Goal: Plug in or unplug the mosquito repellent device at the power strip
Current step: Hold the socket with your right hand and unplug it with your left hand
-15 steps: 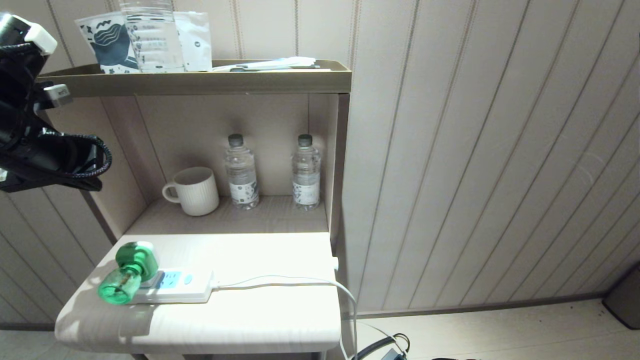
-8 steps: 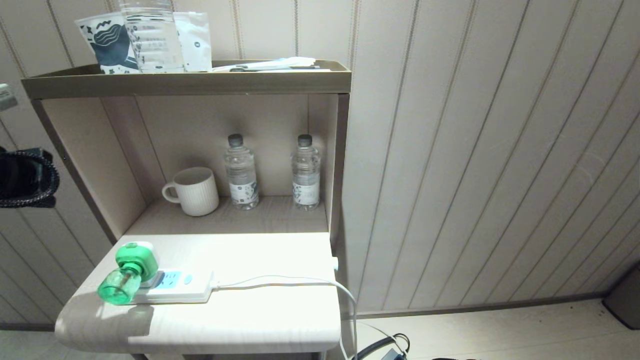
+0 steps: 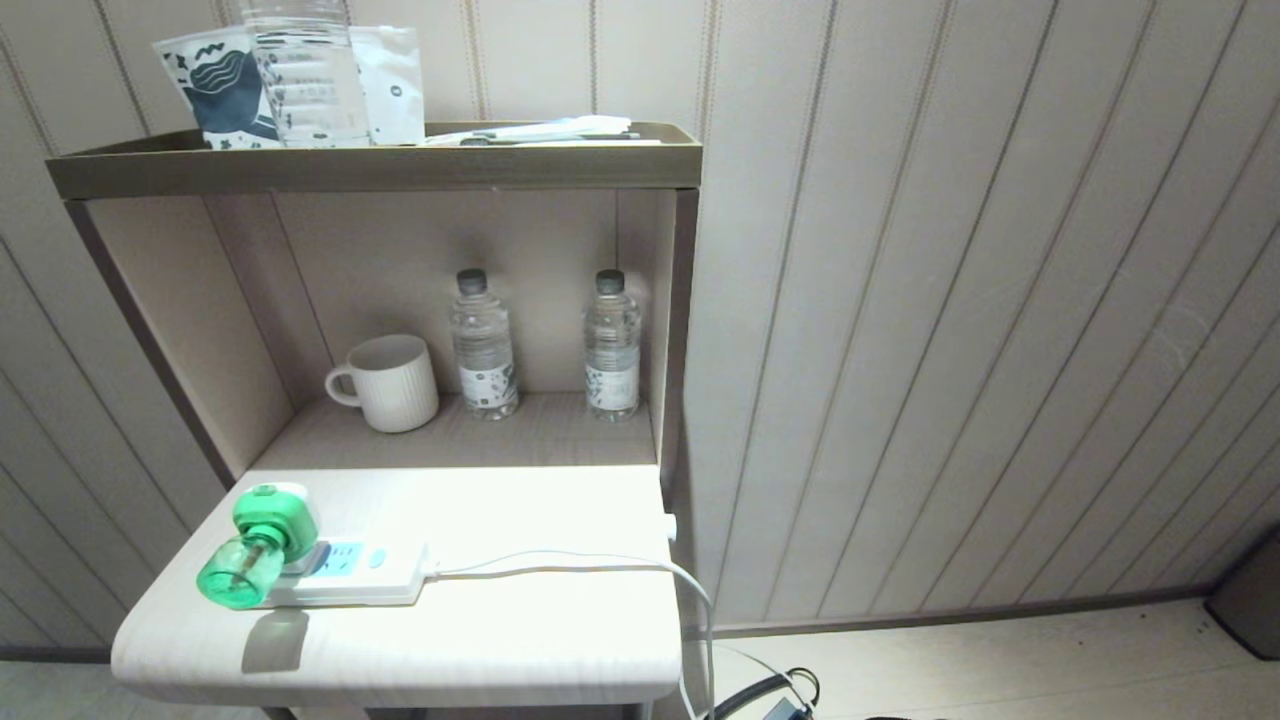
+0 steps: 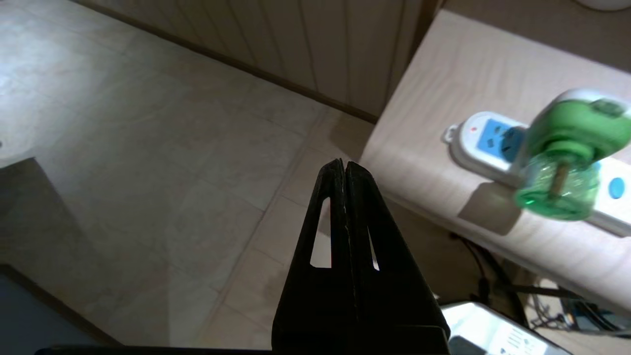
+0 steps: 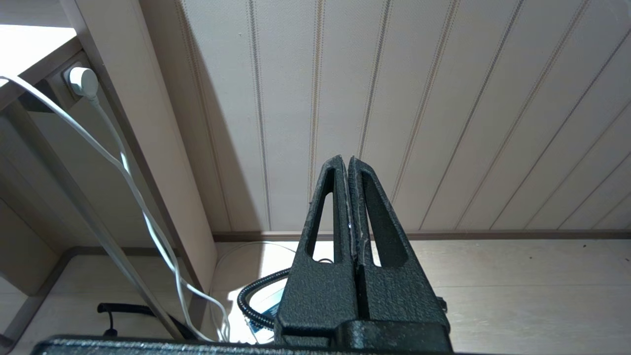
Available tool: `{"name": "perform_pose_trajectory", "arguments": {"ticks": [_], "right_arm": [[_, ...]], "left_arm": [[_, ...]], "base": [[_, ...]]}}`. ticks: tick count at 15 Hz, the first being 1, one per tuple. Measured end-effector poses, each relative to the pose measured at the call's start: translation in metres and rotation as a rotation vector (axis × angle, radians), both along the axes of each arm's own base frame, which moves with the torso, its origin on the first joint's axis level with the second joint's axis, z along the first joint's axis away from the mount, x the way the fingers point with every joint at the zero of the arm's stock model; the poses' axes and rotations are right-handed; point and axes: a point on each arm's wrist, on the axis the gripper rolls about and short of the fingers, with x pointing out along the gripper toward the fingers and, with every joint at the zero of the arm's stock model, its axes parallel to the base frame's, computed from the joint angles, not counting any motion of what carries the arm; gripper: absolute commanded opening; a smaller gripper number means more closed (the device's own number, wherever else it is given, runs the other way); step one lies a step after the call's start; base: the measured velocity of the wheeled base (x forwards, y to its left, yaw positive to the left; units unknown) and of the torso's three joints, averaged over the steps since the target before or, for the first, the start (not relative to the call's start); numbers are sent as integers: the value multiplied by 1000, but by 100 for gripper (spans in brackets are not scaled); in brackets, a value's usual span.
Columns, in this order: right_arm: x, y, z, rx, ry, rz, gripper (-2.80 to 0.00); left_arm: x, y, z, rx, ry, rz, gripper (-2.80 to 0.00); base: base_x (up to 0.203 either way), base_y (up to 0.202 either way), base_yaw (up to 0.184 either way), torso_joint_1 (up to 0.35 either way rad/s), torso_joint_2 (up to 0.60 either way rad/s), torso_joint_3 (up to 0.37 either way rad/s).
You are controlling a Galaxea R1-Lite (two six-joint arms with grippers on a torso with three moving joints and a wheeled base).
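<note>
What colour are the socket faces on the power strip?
Light blue, set in the white power strip; clearest in the left wrist view.

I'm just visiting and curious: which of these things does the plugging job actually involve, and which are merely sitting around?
Part of the job:
- mosquito repellent device, seated in the strip
- power strip on the white table

Just lying about:
- ribbed mug
- two water bottles in the niche
- printed pouches on the top shelf

Head view down onto bedside table (image 3: pixel 480 640), left wrist sharing its edge, right wrist facing wall panelling (image 5: pixel 443 98)
</note>
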Motion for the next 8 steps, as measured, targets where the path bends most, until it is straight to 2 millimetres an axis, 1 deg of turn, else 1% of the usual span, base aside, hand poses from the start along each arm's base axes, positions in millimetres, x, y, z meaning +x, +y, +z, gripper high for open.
{"name": "perform_pose_trajectory", "arguments": {"ticks": [3,6,8], "right_arm": [[0,0,0,0,0,0,-280],[0,0,0,0,0,0,-280],[0,0,0,0,0,0,-280]], "left_arm": [[-38,8,-29,39,-32,95,-280],[-64,12,-63,57,-46,237,-280],[-81,11,-85,87,-50,255,-280]], "base": [[0,0,0,0,0,0],[0,0,0,0,0,0],[0,0,0,0,0,0]]}}
